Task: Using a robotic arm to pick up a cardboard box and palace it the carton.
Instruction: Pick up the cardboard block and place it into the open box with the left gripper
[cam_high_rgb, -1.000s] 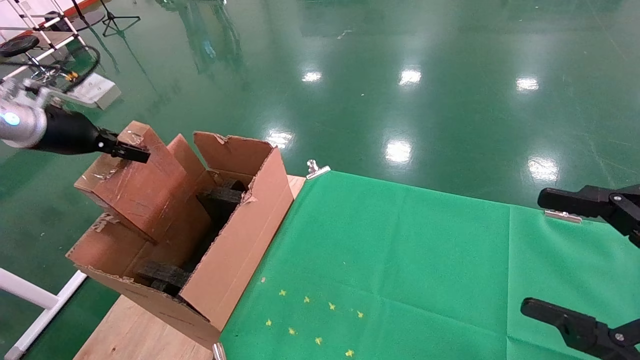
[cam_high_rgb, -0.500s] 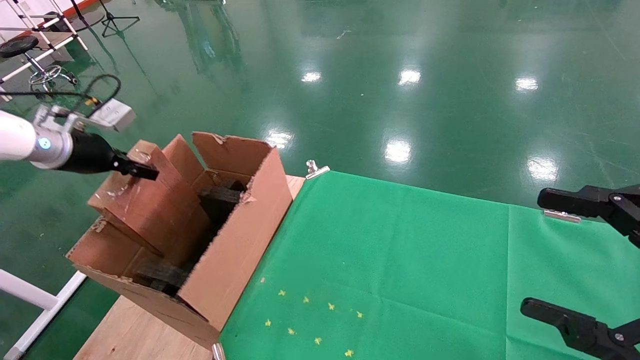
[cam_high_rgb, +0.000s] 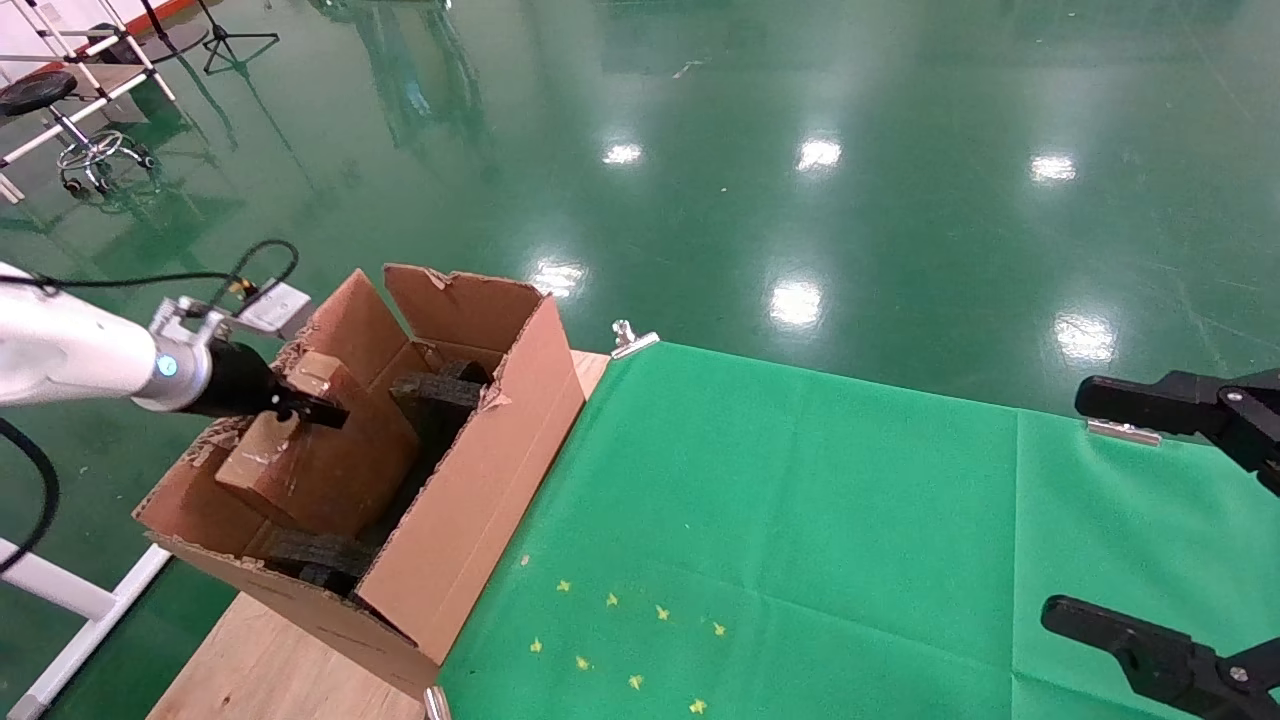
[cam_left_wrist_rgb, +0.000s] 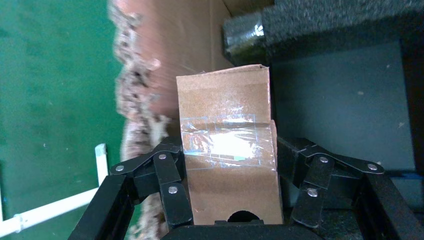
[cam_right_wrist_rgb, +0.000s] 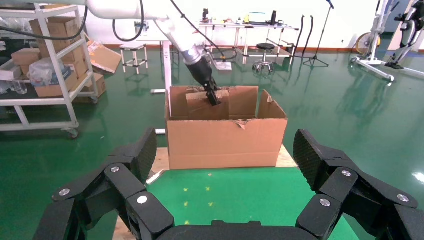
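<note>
My left robotic arm (cam_high_rgb: 80, 355) reaches over the carton (cam_high_rgb: 480, 470), a large brown carton with torn flaps at the table's left end. Its gripper (cam_high_rgb: 312, 410) is shut on the top end of the small taped cardboard box (cam_high_rgb: 320, 465). The box sits tilted inside the carton, between the left wall and the dark foam blocks (cam_high_rgb: 440, 392). In the left wrist view the fingers (cam_left_wrist_rgb: 172, 185) clamp both sides of the box (cam_left_wrist_rgb: 222, 100). The right wrist view shows the arm (cam_right_wrist_rgb: 199, 67), box (cam_right_wrist_rgb: 200, 106) and carton (cam_right_wrist_rgb: 225, 140) from afar. My right gripper (cam_high_rgb: 1130, 510) is open and empty at the right edge.
The green cloth (cam_high_rgb: 800, 520) covers the table right of the carton, with small yellow marks (cam_high_rgb: 620, 640) near the front. A metal clip (cam_high_rgb: 632, 338) holds the cloth's far corner. A white frame rail (cam_high_rgb: 60, 590) runs below left of the carton. A shelf cart (cam_right_wrist_rgb: 45, 60) stands beyond.
My left arm has come down and to the right with the cardboard box, from above the carton's left flap to down inside the carton. The right gripper has not moved.
</note>
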